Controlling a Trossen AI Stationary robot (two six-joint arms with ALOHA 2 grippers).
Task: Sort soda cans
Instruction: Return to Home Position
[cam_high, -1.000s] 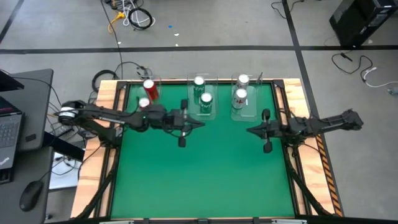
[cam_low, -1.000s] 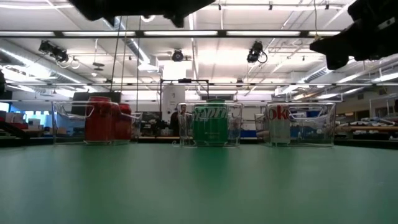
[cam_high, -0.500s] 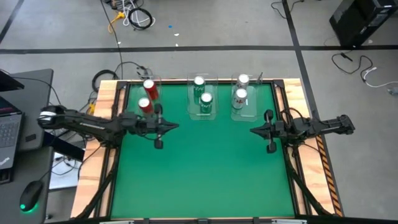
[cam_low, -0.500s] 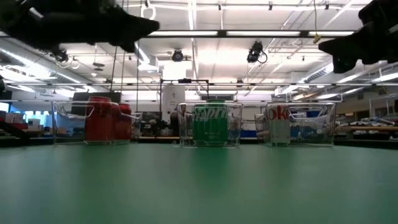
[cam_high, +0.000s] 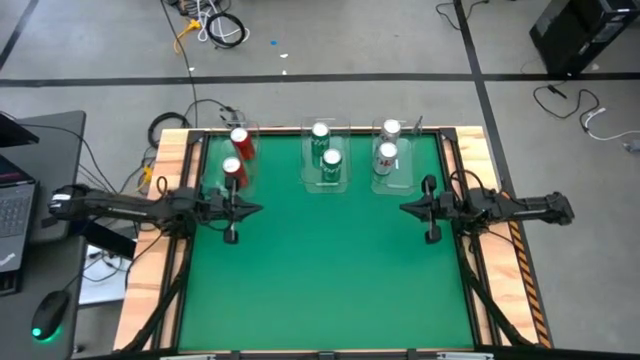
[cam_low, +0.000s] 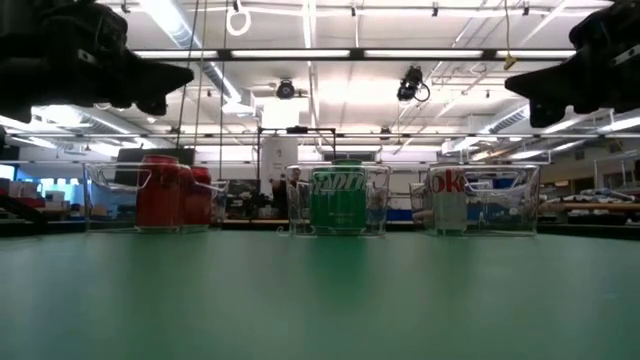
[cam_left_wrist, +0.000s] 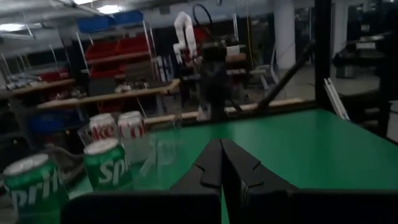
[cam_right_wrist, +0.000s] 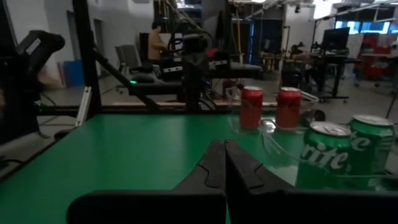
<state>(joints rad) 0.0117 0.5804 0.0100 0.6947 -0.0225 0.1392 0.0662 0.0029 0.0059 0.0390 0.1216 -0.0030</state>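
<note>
1. Since before, my left gripper (cam_high: 256, 209) slid back, left of the middle bin (cam_high: 341, 184), fingers together.
2. My right gripper (cam_high: 404, 209) waits right of it, fingers together.
3. Green cans (cam_high: 331, 160) sit inside it; red cans (cam_high: 232, 168) left, silver cans (cam_high: 385, 154) right.

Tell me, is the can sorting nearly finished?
It looks finished. The red cans, green cans and silver cans sit paired in three separate clear bins. The left gripper and right gripper hang shut, holding nothing, above the sides of the table. No can seems left to sort.
</note>
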